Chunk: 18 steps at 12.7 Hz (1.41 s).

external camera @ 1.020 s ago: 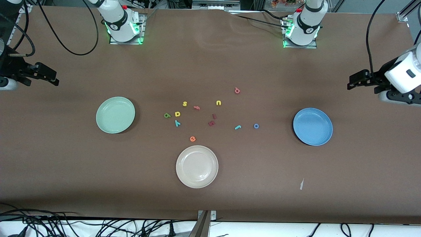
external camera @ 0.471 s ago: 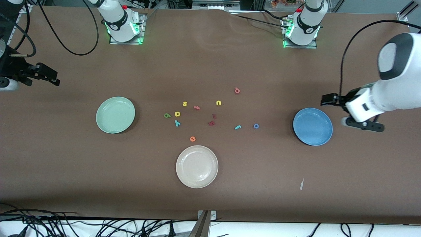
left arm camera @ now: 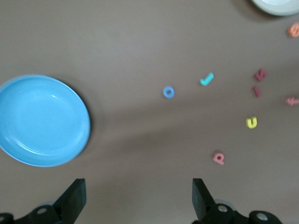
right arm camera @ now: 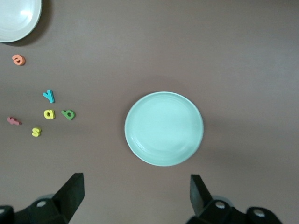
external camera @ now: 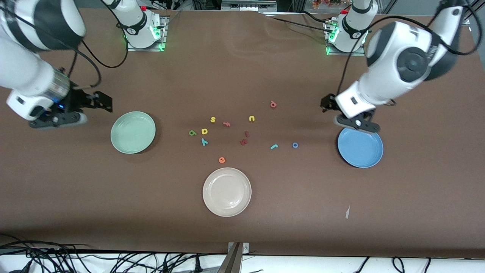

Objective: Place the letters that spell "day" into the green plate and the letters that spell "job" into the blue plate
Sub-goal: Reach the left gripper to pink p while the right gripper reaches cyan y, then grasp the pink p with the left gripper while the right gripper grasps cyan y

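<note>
Nothing sorted yet; all letters lie loose on the table betw the plates.

Landmark = white plate (external camera: 226, 192).

- Green plate (external camera: 133, 132): farther from cam than white plate, toward right arm's end. Empty.
- Blue plate (external camera: 360, 145): farther than white plate, toward left arm's end. Empty.
- "day" cluster: d (external camera: 193, 132), a (external camera: 204, 131), y (external camera: 204, 142), all farther than white plate, on its green-plate side, packed close together.
- "job": j (external camera: 274, 146) and o (external camera: 295, 145) farther than white plate, on its blue-plate side, near each other; b (external camera: 273, 104) much farther back, well apart from them.
- Distractors: e (external camera: 222, 160) just past white plate's rim; s (external camera: 213, 120), u (external camera: 251, 118), f (external camera: 226, 123), dark red bits (external camera: 244, 139) mixed in the middle.

Left gripper (external camera: 333, 112): up in air over bare table at blue plate's farther rim, jaws spread wide, empty. Right gripper (external camera: 100, 101): over bare table beside green plate, jaws wide, empty.

Risks, my read:
- d/a/y so tight that wide jaws coming down on one likely nudge or drag a neighbour; s sits near a and is also yellow, so a wrong pick is poss.
- Letters tiny, thin foam: a pinch may slip off, or piece may stick to a pad on release.
- Flat o and j give little to grab.
- Dark red bits could be mistaken for b.
</note>
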Each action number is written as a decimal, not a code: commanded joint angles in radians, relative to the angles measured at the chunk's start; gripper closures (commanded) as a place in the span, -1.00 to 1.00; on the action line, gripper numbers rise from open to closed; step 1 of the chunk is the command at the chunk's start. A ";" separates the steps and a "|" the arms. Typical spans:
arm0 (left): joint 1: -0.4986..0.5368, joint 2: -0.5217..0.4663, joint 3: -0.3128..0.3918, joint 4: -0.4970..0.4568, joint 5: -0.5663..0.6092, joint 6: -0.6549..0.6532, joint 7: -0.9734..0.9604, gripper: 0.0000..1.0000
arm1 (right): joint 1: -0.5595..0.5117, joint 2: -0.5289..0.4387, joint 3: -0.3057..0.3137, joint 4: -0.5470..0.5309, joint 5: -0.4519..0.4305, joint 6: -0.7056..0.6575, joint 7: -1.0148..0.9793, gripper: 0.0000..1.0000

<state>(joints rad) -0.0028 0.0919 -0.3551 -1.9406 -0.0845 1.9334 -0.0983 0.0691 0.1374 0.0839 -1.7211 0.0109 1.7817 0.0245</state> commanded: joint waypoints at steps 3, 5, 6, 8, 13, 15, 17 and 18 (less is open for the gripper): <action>0.010 -0.115 -0.207 -0.355 -0.015 0.330 -0.211 -1.00 | 0.174 0.143 -0.004 -0.002 -0.014 0.132 0.383 -1.00; 0.007 -0.075 -0.289 -0.403 -0.015 0.432 -0.372 -1.00 | 0.222 0.220 -0.001 0.000 -0.012 0.217 0.422 -1.00; 0.006 -0.045 -0.315 -0.408 -0.012 0.473 -0.449 -1.00 | 0.271 0.259 -0.001 0.004 -0.012 0.253 0.413 -1.00; -0.023 0.046 -0.332 -0.409 0.000 0.551 -0.623 -1.00 | 0.353 0.315 -0.006 0.008 -0.015 0.342 0.404 -1.00; -0.079 0.276 -0.331 -0.396 0.419 0.691 -1.209 -1.00 | 0.408 0.431 -0.003 0.009 -0.012 0.473 0.319 -0.21; -0.080 0.357 -0.321 -0.351 0.581 0.691 -1.435 -0.99 | 0.422 0.468 -0.003 0.005 -0.015 0.527 0.319 -0.02; -0.080 0.428 -0.320 -0.299 0.624 0.684 -1.549 -0.97 | 0.429 0.504 -0.004 0.006 -0.063 0.579 0.319 -0.02; -0.079 0.446 -0.320 -0.281 0.624 0.682 -1.557 -0.97 | 0.428 0.522 -0.004 0.006 -0.099 0.611 0.319 -0.02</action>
<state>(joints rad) -0.0823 0.4680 -0.6761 -2.2910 0.4978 2.6275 -1.5860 0.4923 0.6248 0.0886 -1.7281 -0.0345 2.3438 0.3535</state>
